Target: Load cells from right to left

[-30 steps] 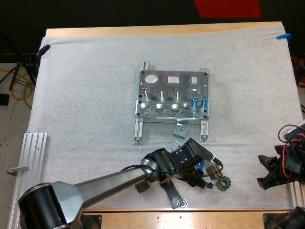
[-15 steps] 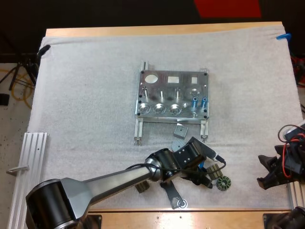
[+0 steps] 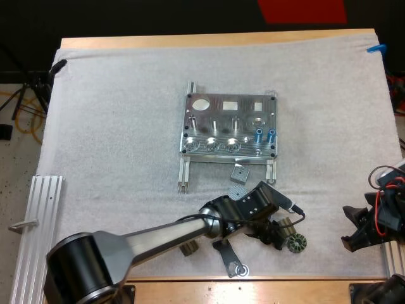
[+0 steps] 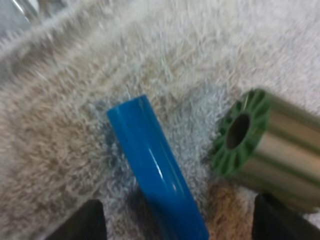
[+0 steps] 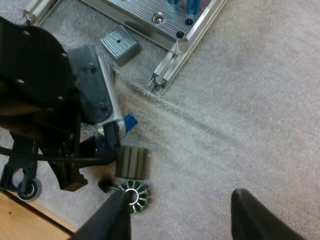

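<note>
White mat [image 3: 114, 126] on worktop [image 3: 215, 40]: blue cell [image 4: 152, 170] is straddled by left claw [image 3: 273, 229], wide open & empty, cell's long axis running approx. crosswise to closing line, slightly skewed.

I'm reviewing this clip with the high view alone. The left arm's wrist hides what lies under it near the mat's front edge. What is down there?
Observer: A bright blue cylinder lies flat on the white mat. The left gripper is open and straddles it without touching.
Operator: Is anything crowding that cylinder?
Observer: Yes, a ribbed metal cylinder with a green slotted end lies on its side next to it, with a thin strip of mat showing between them.
</note>
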Tool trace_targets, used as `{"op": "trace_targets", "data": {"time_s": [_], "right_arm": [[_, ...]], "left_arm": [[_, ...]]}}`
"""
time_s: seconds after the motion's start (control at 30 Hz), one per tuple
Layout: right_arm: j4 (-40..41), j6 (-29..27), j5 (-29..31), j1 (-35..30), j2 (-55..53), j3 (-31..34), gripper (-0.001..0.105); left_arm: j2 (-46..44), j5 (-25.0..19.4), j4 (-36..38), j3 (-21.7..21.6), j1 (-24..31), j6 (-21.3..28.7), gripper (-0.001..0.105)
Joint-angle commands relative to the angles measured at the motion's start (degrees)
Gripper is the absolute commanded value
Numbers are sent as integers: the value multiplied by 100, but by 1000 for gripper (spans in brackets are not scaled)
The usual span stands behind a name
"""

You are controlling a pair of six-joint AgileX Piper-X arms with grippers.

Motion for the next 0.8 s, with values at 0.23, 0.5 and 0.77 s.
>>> {"op": "trace_targets", "data": {"time_s": [0.23, 0.5, 0.77], "right_arm": [[15, -71, 14, 0, -32, -3, 46], [3, -71, 14, 0, -32, -3, 46], [0, -71, 14, 0, -32, -3, 46]], "left_arm": [[157, -385, 155, -195, -26, -6, 60], [203, -416, 261, -195, -26, 187, 60], [353, -351, 304, -195, -26, 209, 60]]}}
